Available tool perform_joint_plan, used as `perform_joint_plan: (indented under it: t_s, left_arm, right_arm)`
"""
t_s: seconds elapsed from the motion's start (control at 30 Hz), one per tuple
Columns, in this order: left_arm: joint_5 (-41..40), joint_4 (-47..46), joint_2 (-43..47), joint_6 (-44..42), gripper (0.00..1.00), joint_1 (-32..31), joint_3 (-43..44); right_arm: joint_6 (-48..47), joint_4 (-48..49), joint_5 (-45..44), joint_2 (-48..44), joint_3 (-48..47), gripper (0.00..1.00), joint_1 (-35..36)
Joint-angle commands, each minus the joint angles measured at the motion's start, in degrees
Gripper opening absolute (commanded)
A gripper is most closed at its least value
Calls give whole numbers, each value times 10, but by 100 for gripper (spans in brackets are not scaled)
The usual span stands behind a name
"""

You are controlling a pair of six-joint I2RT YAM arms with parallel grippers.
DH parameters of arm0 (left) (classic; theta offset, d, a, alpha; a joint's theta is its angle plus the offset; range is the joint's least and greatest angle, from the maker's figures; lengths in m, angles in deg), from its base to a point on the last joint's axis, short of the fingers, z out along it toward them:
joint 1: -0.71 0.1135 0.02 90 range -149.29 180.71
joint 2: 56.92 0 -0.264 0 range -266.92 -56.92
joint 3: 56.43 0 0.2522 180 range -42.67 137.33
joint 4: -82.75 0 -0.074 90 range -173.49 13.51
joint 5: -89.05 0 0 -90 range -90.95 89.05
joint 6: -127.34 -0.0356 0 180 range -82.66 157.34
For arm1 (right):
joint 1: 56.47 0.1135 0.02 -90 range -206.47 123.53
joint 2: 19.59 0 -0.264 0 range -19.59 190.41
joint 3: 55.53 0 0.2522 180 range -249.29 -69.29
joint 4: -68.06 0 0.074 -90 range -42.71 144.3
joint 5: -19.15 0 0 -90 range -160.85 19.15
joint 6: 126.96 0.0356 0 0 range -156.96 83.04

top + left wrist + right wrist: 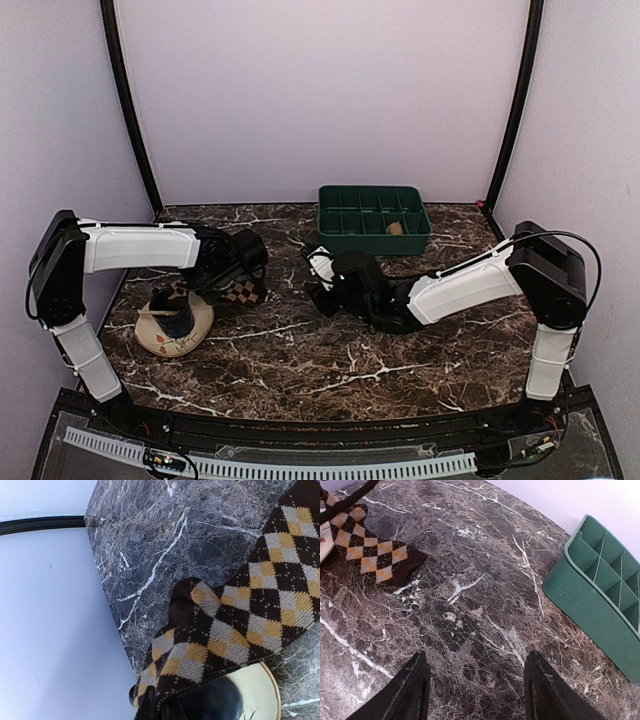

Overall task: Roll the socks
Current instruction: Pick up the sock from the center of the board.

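Observation:
A sock [241, 292] with a brown, black and cream diamond check lies on the marble table [330, 350], left of centre. Its near end is lifted and draped over the dish. My left gripper [222, 282] is shut on that end of the sock [235, 615], and the jaws [155, 706] pinch the cuff edge. My right gripper [318, 288] hovers open over bare marble to the sock's right. Nothing sits between its fingers [417, 682], and the sock [372, 555] lies well to their upper left.
A round cream dish [160, 338] holding a dark blue cup [181, 322] sits under the left gripper. A green compartment tray [375, 240] stands at the back, with a small tan bundle [396, 228] in one compartment. The tray wall [590, 605] is to the right gripper's right.

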Motion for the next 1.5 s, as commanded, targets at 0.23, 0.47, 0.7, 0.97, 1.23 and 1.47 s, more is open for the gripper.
perform_joint_plan:
  t_s: [0.23,0.47,0.7,0.97,1.23,1.47]
  left_arm:
    - [-12,46,17,-19,0,-2,88]
    - [32,38,9,-72,0,-42,175]
    - [72,24,-40,-120,0,-90,285]
    - [141,-44,-66,-176,0,-147,358]
    - [229,-115,-90,-144,0,-161,405]
    - [327,-209,-139,-44,0,-161,368]
  right_arm:
    - [8,23,-22,-44,19,58,-10]
    - [61,12,-42,-78,40,58,-27]
    - [130,-8,-69,-140,90,58,-44]
    - [198,-41,-133,-261,171,58,-63]
    - [249,-102,-161,-338,203,58,-67]
    - [294,-131,-167,-391,238,58,-66]
